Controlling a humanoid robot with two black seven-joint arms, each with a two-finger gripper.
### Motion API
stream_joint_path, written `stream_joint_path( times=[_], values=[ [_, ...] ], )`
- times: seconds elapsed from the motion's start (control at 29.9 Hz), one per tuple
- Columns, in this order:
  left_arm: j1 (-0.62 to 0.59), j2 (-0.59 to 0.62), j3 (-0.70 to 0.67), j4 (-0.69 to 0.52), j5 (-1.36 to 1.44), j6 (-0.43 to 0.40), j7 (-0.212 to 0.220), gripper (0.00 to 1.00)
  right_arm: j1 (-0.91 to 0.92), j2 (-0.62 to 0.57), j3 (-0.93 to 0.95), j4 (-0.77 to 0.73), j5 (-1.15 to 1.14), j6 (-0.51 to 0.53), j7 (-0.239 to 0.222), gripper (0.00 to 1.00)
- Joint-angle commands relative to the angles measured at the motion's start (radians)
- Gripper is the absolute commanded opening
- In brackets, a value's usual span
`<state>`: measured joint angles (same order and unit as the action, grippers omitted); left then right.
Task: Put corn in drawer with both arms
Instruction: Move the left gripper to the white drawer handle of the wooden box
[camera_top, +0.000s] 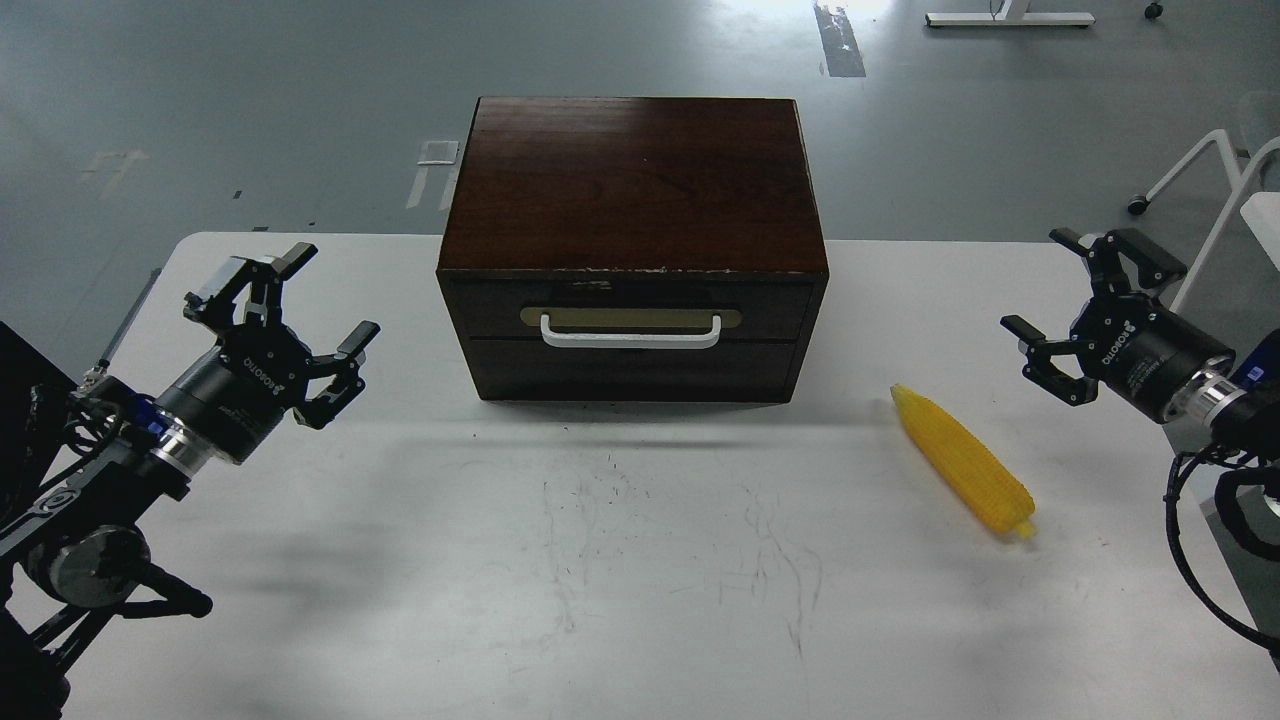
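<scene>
Both end effectors, left (285, 320) and right (1085, 305), hover open and empty; the drawer (632, 310) at centre frame is shut, the corn (962, 461) lies lower right on the table (640, 560). Likely next: pull the handle (630, 333).

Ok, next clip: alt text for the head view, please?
A yellow corn cob lies on a white table, right of a dark wooden cabinet whose drawer, with a white bar handle, is closed. The left end effector and right end effector hover open at either side, holding nothing.
</scene>
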<state>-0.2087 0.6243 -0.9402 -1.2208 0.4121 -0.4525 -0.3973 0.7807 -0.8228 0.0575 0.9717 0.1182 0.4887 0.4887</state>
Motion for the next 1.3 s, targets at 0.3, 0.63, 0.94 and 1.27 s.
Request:
stream_joint_path(
  times=[0.3, 0.63, 0.94, 1.27],
  values=[
    [-0.009, 0.035, -0.023, 0.000, -0.012, -0.006, -0.005, 0.99, 0.000, -0.001, 0.004, -0.001, 0.000, 0.000, 0.000, 1.00],
    [-0.237, 0.201, -0.026, -0.014, 0.087, -0.036, -0.006, 0.99, 0.002, -0.002, 0.008, -0.008, 0.000, 0.000, 0.000, 1.00],
    [-0.596, 0.195, 0.023, -0.187, 0.708, -0.036, -0.091, 0.99, 0.002, -0.002, 0.015, -0.013, -0.002, 0.000, 0.000, 1.00],
    [-1.000, -0.037, 0.447, -0.220, 1.214, -0.036, -0.091, 0.99, 0.008, -0.009, 0.015, -0.014, 0.000, 0.000, 0.000, 1.00]
  ],
)
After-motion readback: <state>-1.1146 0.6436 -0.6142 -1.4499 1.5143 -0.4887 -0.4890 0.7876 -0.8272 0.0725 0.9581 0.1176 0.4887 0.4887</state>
